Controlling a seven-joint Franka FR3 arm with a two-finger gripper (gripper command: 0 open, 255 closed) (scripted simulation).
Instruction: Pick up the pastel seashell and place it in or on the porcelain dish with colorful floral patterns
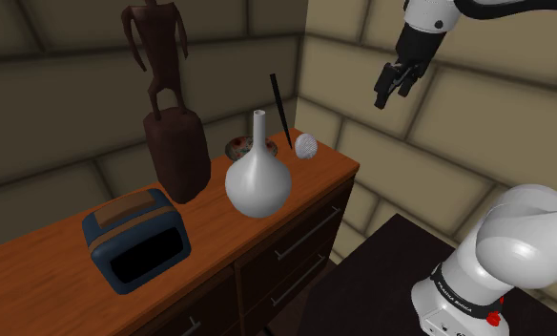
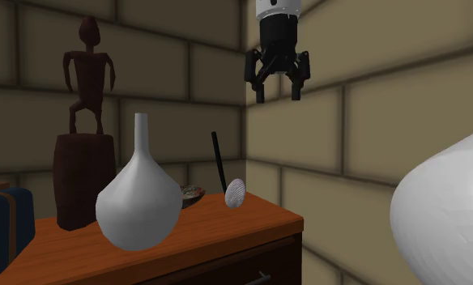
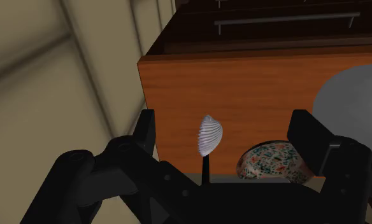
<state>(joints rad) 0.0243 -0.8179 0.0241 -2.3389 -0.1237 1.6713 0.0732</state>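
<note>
A pale ribbed seashell [image 1: 306,145] rests near the far corner of the wooden dresser top [image 1: 210,215]; it also shows as the shell [image 2: 236,193] and the shell [image 3: 209,135]. The speckled floral dish [image 1: 238,147] sits close by, half behind a vase, seen too as the dish [image 2: 191,194] and the dish [image 3: 271,161]. My black gripper [image 1: 391,90] hangs open high above and off the dresser's corner, holding nothing. In the second exterior view the gripper [image 2: 277,87] is well above the shell. In the wrist view the gripper [image 3: 232,137] frames the shell far below.
A grey long-necked vase [image 1: 257,179] stands mid-dresser in front of the dish. A thin black stick [image 1: 280,107] leans beside the shell. A dark carved figure [image 1: 168,105] on a barrel base and a blue toaster [image 1: 136,239] stand further along. Block walls close the corner.
</note>
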